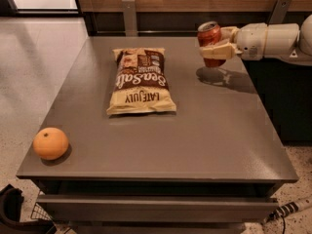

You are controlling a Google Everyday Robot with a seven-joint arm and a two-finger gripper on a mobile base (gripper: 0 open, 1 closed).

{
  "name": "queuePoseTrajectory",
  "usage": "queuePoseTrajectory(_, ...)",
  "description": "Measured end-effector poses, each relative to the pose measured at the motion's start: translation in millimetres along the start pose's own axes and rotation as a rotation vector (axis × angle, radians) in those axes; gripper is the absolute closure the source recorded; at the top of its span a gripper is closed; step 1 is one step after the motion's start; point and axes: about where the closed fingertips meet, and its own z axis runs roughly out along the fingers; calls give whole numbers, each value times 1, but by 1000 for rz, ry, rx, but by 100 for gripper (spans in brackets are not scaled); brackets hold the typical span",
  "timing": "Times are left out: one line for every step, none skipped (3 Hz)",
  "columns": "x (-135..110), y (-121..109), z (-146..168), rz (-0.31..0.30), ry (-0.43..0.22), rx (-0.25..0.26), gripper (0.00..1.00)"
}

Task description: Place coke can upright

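Note:
The coke can (210, 38), red with a silver top, is held nearly upright just above the grey table (195, 130) near its far right side. My gripper (213, 51) reaches in from the right on a white arm and is shut on the can, its cream fingers (217, 51) wrapped across the can's middle. A shadow of the can and arm falls on the table surface right below.
A brown and cream chip bag (141, 80) lies flat in the middle of the table, left of the can. An orange (50, 143) sits at the near left corner. A wooden wall with metal brackets runs behind the table.

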Motion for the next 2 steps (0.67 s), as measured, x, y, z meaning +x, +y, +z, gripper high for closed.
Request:
queuePoseTrajectory(5,0,15,41,-13,-46,100)
queuePoseTrajectory(9,-3,26,53,-28,-72,100)
